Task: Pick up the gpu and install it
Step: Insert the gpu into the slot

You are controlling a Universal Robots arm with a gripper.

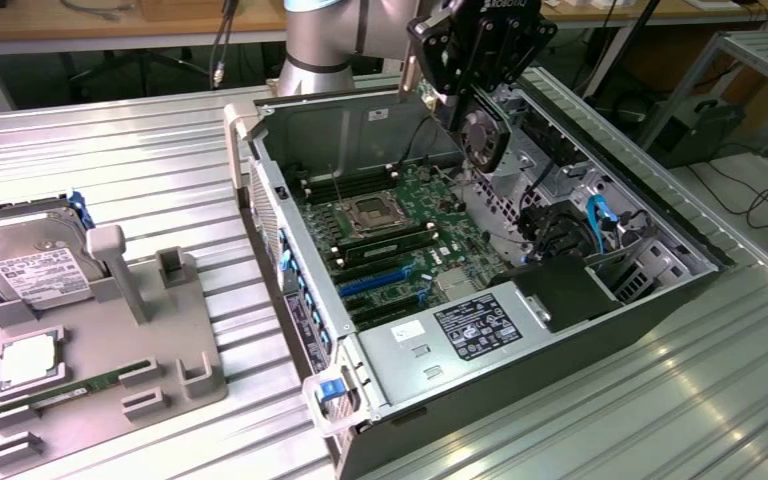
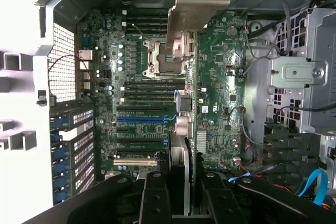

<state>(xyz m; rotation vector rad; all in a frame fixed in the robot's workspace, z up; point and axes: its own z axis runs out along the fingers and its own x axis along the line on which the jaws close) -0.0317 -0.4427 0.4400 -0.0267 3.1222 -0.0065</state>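
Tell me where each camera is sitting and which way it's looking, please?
Exterior view: off the arm, high up, looking slantwise down at the open computer case on the metal table; the arm and gripper show.
Wrist view: on the wrist, looking down past the gripper into the case; its black fingers show.
Both share: the gripper holding the gpu over the motherboard.

Two cameras on one computer case (image 1: 272,190)
Exterior view: high, oblique, farther off. Wrist view: close, straight down past the gripper (image 2: 184,184). Both share the motherboard (image 1: 404,215) (image 2: 105,61).
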